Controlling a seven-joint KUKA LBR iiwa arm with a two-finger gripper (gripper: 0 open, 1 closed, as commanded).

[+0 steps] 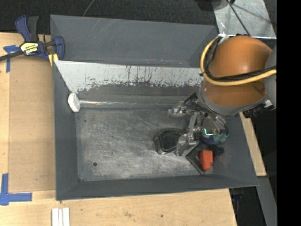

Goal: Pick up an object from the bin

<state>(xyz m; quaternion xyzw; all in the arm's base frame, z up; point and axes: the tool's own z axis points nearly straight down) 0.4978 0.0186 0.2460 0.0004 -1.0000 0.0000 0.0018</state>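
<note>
Three loose things in the bin [117, 154]: one black rounded object [165, 141] right of centre, one red block [206, 160] just right of it by the lower right corner, and one white lump [74, 102] against the left wall, well apart from both. Gripper [185, 145] sits low at the black object's right edge, between it and the red block. Claw apart or together: cannot tell. Open floor runs across the left half.

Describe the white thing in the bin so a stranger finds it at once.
In the grey bin, follow the back wall's foot to the left corner. There lies a small white lump, alone; the black piece and the orange-red piece lie far right by the gripper.
</note>
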